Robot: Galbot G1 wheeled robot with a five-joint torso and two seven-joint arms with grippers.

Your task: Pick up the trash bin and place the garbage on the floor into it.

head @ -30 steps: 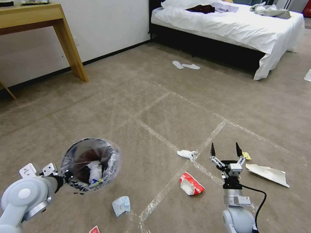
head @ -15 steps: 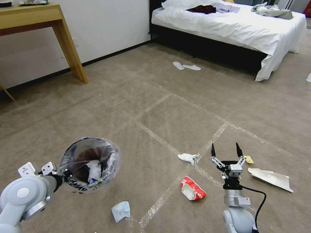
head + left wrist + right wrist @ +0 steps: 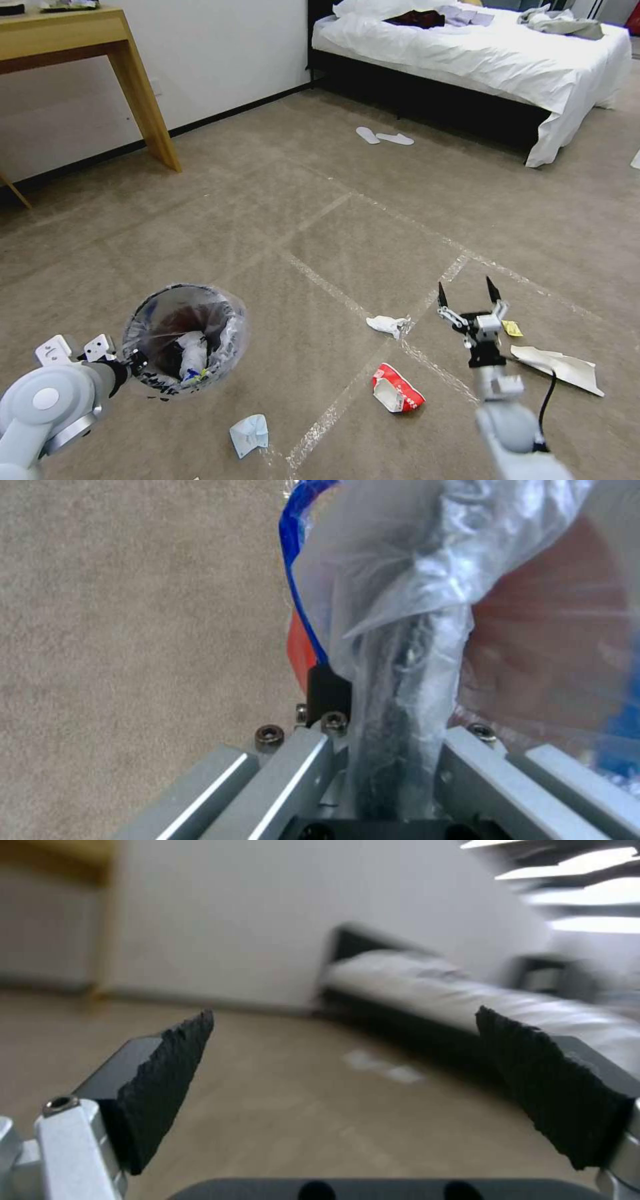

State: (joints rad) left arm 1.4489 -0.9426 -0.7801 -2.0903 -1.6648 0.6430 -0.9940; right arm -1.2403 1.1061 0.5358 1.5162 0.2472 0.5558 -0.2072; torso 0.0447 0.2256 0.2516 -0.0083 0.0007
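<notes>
The left gripper (image 3: 133,363) is clamped on the rim of the trash bin (image 3: 183,337), holding it above the floor (image 3: 300,220). The right gripper (image 3: 465,297) hovers wide apart and empty, a white tissue (image 3: 387,325) just left of it and a red-and-white packet (image 3: 396,387) below-left.

The left gripper (image 3: 133,363) is visible at the trash bin (image 3: 183,337) rim. The bed (image 3: 480,47) is cropped at 12 o'clock. The right wrist view background is blurred.
</notes>
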